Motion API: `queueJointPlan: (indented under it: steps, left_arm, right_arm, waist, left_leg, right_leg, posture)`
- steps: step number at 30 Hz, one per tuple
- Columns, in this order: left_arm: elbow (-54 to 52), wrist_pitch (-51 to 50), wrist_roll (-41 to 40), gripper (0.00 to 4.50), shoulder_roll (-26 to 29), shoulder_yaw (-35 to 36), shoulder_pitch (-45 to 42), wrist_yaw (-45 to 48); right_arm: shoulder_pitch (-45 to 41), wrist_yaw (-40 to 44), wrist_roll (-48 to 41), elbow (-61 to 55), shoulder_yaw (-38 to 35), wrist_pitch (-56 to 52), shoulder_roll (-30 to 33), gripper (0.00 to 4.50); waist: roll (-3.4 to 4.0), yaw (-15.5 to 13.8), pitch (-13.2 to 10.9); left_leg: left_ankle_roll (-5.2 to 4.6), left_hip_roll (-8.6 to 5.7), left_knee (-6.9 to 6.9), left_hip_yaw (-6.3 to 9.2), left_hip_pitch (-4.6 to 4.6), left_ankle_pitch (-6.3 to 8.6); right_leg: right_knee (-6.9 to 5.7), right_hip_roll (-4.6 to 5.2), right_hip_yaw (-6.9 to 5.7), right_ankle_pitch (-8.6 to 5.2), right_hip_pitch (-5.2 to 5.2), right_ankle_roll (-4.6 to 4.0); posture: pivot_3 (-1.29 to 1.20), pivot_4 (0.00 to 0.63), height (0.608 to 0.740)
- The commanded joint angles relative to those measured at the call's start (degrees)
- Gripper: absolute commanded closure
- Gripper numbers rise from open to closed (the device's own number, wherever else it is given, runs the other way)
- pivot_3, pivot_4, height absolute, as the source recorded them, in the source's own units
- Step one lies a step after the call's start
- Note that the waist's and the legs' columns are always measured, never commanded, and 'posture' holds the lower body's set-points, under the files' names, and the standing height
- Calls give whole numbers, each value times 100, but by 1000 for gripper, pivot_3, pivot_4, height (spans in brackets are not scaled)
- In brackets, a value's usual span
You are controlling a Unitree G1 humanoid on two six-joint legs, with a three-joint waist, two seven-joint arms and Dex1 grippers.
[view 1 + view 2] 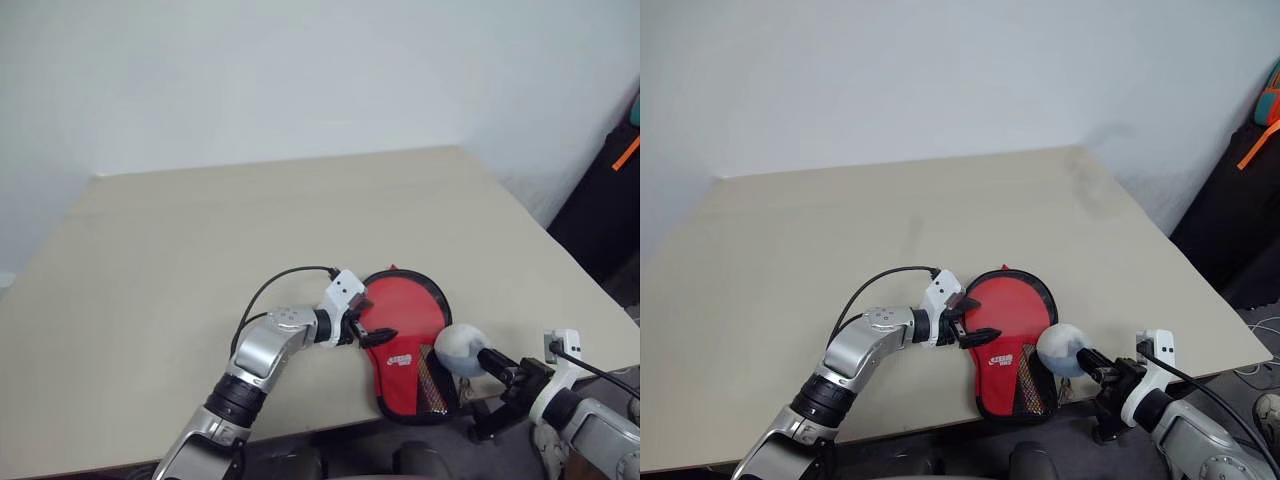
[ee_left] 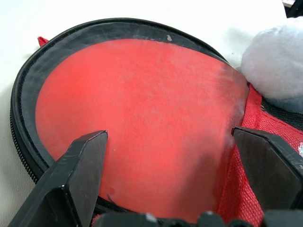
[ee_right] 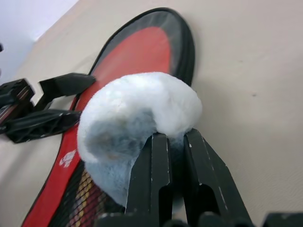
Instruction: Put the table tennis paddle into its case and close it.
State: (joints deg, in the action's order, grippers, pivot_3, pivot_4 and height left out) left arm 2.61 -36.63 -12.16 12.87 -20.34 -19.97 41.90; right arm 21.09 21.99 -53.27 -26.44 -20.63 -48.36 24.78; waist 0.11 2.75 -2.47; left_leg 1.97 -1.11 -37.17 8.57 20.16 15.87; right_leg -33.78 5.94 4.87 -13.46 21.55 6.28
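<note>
Left eye view has the case [image 1: 405, 340] lying flat at the near edge of the tabletop [image 1: 250, 230], its round end pointing away from the robot and its narrow mesh end toward the edge. The paddle [image 2: 142, 127] already appears to sit inside: its red face shows through the clear window half, ringed by the black zip edging. The case's long axis runs roughly fore and aft, between the two arms. The left end effector [image 1: 362, 322] is nearer, reaching in from the left onto the case's left rim, its jaws spread wide over the round part and gripping nothing. The right end effector [image 3: 176, 156] sits just right of the narrow end, clamped shut on a fluffy grey-white ball [image 1: 460, 348] that overlaps the case's right edge. The zip already looks closed.
</note>
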Motion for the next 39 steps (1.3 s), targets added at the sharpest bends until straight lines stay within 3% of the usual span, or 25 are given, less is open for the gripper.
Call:
queueJointPlan:
  steps: [1,8,19,24,28,31,33,39]
  left_arm:
    - [593,-438,175,0,63,-163,242,-144]
    - [643,-395,165,0,35,-115,222,-167]
    - [566,158,205,0,10,52,333,-225]
    - [604,696,46,0,-79,373,391,-213]
    - [667,687,-591,0,-272,1132,183,-194]
    - [682,1002,-698,0,-120,1405,25,-61]
    - [456,1078,-888,0,42,1563,15,193]
    - [-487,1217,-1227,0,838,1759,346,1037]
  right_arm:
    - [-195,-153,101,46,134,45,-86,3623]
    - [-333,-180,-49,112,-254,323,-207,1075]
    - [-565,-303,-99,153,-495,913,-608,1075]
    - [-679,-375,-95,159,-448,1038,-711,1075]
    - [-825,-489,-150,134,-582,1277,-848,1075]
    - [-931,-424,-346,167,-672,1306,-810,1075]
    - [-989,-340,-533,158,-709,1241,-741,1075]
    - [-1257,328,-810,415,-835,1167,-134,1075]
  waist:
    - [-1,-2,2]
    - [0,-3,2]
    - [18,-2,-2]
    - [20,1,-3]
    - [25,3,-6]
    - [29,1,-10]
    - [6,-6,-42]
    - [9,-21,-103]
  left_leg:
    - [0,0,0,0,-4,0]
    - [0,0,10,-1,-34,0]
    - [0,-1,25,-2,-35,0]
    - [0,-1,28,-2,-33,0]
    - [-1,-1,32,-4,-19,-1]
    - [-27,-3,29,-6,41,-25]
    - [-26,-12,29,-12,45,-26]
    - [-28,-23,30,-12,57,-25]
  right_leg:
    - [0,0,0,0,-1,0]
    - [0,0,3,0,-5,0]
    - [-2,0,5,0,3,0]
    - [-3,-1,8,0,6,0]
    - [-13,-5,12,2,29,1]
    - [-44,-11,23,14,82,7]
    - [-101,-10,39,17,107,9]
    - [-94,-5,47,20,109,8]
  posture:
    - [0,0,740]
    - [0,0,740]
    - [0,0,740]
    - [0,0,740]
    - [0,0,740]
    - [0,0,740]
    - [0,0,740]
    - [0,0,740]
